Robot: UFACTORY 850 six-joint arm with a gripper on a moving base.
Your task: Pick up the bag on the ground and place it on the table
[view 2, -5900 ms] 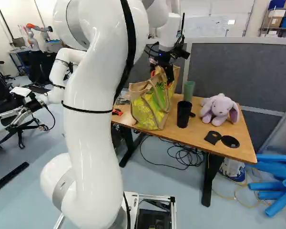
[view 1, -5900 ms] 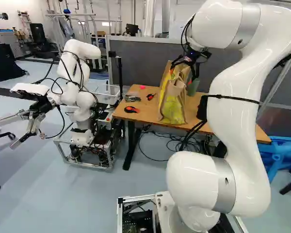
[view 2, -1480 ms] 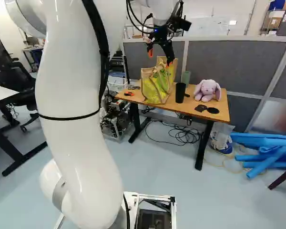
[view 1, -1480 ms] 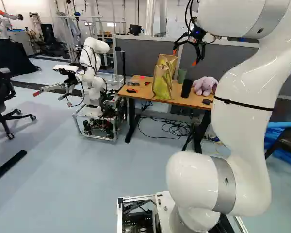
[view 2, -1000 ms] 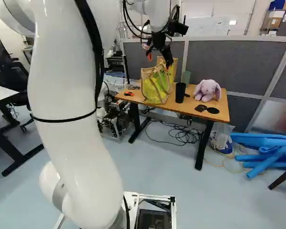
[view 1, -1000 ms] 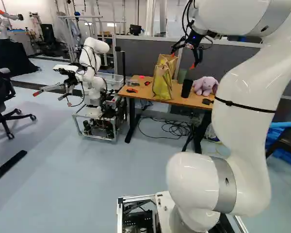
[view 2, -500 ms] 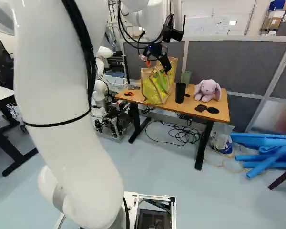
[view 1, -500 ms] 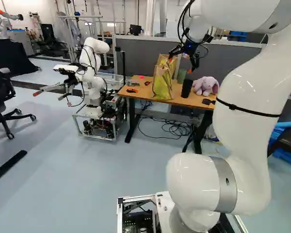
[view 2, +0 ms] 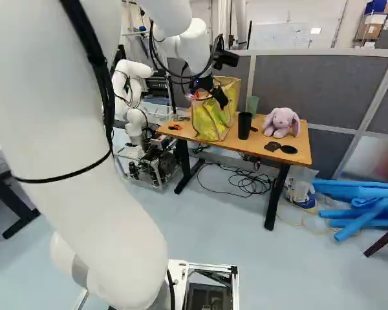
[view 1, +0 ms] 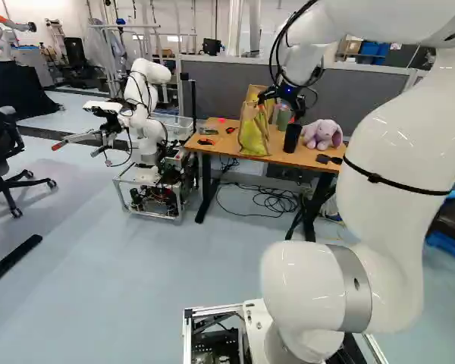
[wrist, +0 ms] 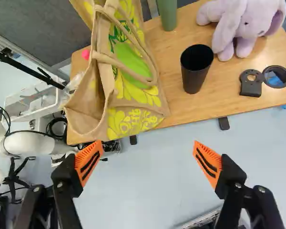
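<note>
My gripper (view 2: 210,102) is above the front of the wooden table (view 2: 291,143), close by the bag in the right base view. Its orange pads stand wide apart in the wrist view, where the gripper (wrist: 148,153) has only floor between its fingers. The tan bag (wrist: 133,112) with yellow and green print stands upright on the table, ahead of the fingers and nearer one of them, its handles (wrist: 128,71) loose. A similar tan bag (view 2: 229,87) stands behind it, partly hidden. Neither is gripped.
A black cup (view 2: 244,126), green cup (wrist: 167,14), plush rabbit (view 2: 282,123) and small black parts (wrist: 251,82) share the table. Another robot (view 1: 144,102) stands left of it. Cables (view 2: 246,181) lie underneath; blue rolls (view 2: 359,210) lie to its right.
Since the oldest frames the base has moved back from the table. Over the last second and a half the base stays still while my arm moves the gripper toward the bags, fingers apart.
</note>
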